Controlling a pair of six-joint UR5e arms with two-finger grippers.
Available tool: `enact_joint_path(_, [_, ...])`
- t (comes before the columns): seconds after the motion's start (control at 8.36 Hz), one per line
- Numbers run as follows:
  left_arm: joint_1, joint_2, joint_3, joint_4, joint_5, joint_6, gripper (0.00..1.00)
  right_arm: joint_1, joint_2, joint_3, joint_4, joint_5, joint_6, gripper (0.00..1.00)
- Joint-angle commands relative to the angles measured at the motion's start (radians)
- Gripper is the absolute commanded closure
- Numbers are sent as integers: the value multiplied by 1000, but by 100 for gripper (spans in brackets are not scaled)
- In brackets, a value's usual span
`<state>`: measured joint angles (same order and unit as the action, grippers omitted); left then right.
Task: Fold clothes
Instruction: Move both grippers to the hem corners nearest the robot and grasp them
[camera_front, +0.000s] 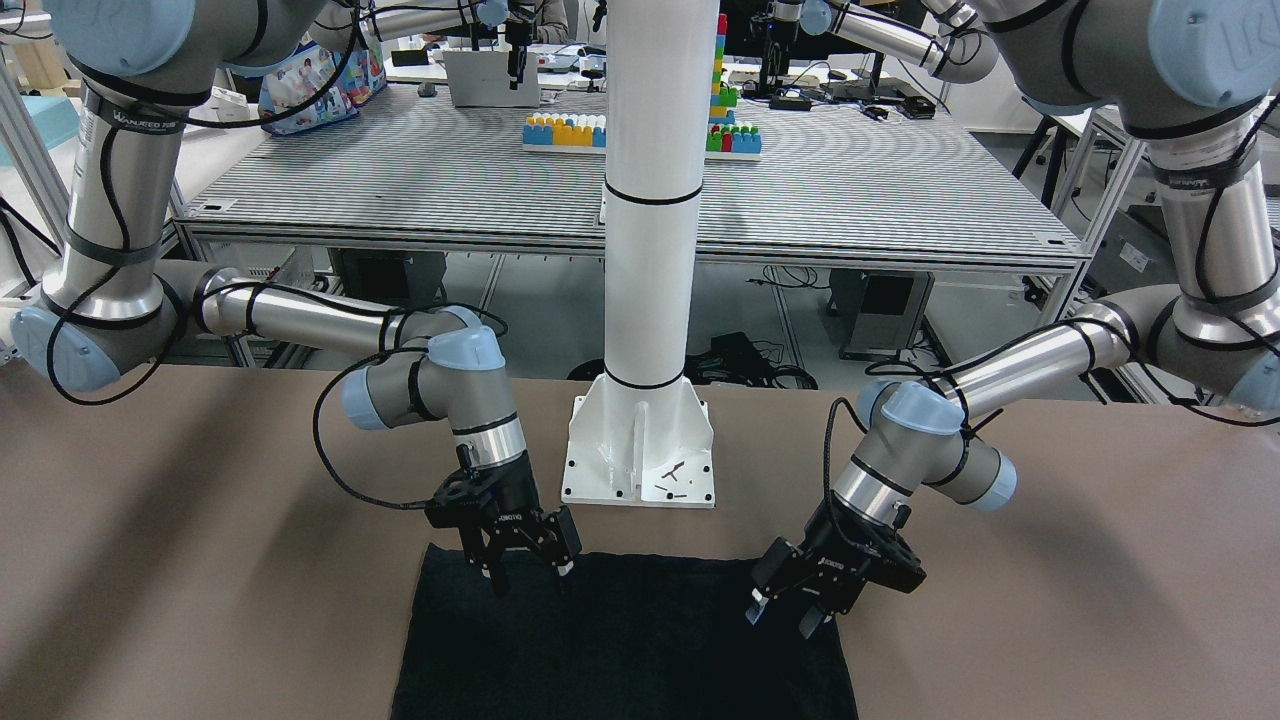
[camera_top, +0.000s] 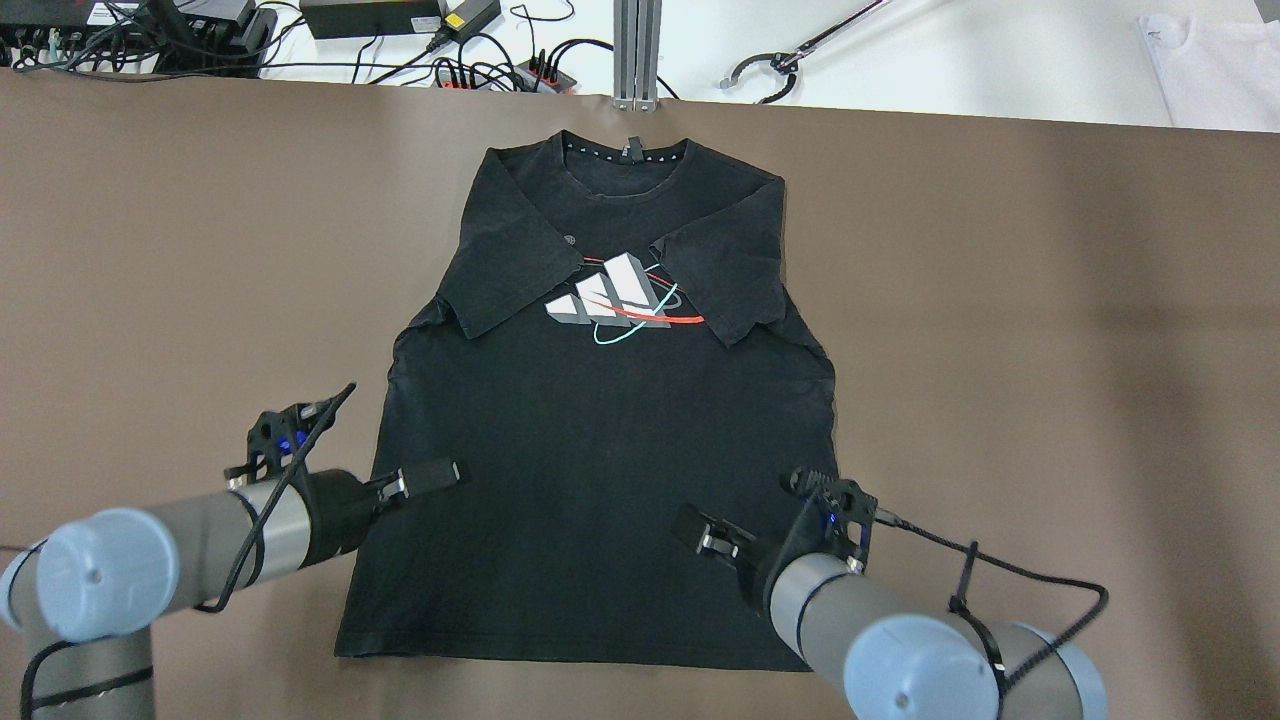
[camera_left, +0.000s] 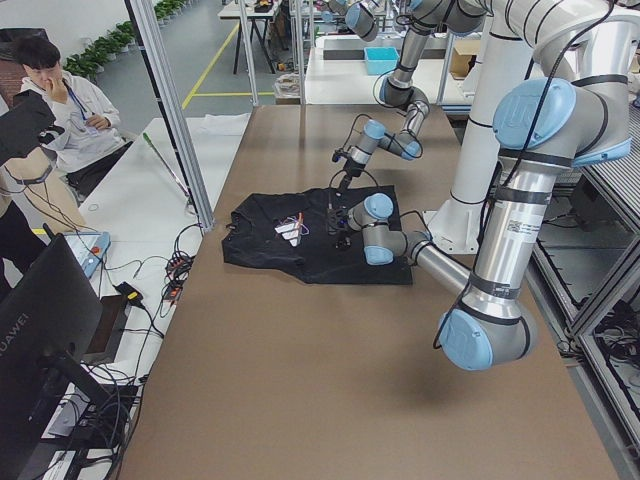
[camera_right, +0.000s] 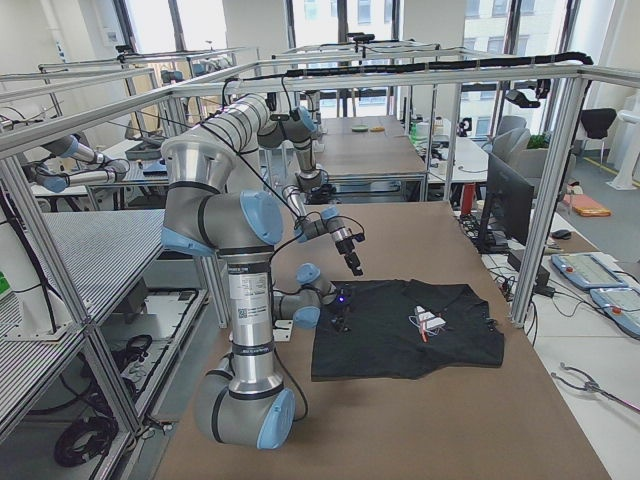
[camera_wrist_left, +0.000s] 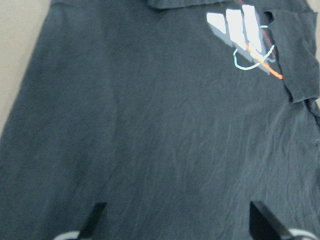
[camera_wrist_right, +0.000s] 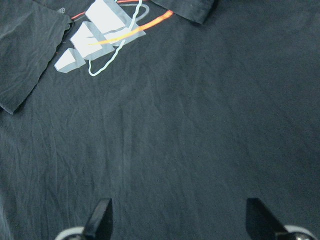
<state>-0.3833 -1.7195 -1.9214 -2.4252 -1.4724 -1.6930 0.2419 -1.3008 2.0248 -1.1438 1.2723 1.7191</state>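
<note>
Shirt (camera_top: 600, 450) lay flat on worktop (camera_top: 150, 300), sleeves (camera_top: 510, 260) tucked in, with left claw (camera_front: 782, 620) and right claw (camera_front: 531, 578) both spread apart above its lower half, likely for pinching

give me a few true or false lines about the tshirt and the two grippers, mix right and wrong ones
1. Both sleeves are folded in over the chest of the black T-shirt. True.
2. The T-shirt is plain, with no print. False: a white, red and teal logo sits on the chest.
3. The left gripper is shut on the hem. False: its jaws stand wide apart over the shirt's lower part, with nothing between them.
4. The right gripper is open over the shirt's lower part. True.
5. The collar points toward the robot. False: the collar lies at the far side of the table and the hem is nearest the robot.
</note>
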Motion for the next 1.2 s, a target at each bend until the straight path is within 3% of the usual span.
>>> enact_joint_path(0.0, [209, 196, -97, -41, 156, -92, 0, -148, -197, 115, 65, -129, 115, 6])
enact_joint_path(0.24, [309, 286, -82, -92, 236, -121, 0, -156, -386, 115, 290, -131, 109, 6])
enact_joint_path(0.36, [319, 288, -59, -92, 244, -132, 0, -156, -432, 114, 332, -131, 108, 6])
enact_joint_path(0.84, [325, 279, -21, -95, 244, -132, 0, -156, -431, 112, 332, -133, 105, 5])
enact_joint_path(0.96, [325, 278, -22, -95, 244, -132, 19, -156, -431, 112, 332, -133, 105, 5])
enact_joint_path(1.08, [327, 278, -21, -94, 244, -128, 46, -156, -431, 112, 332, -133, 105, 5])
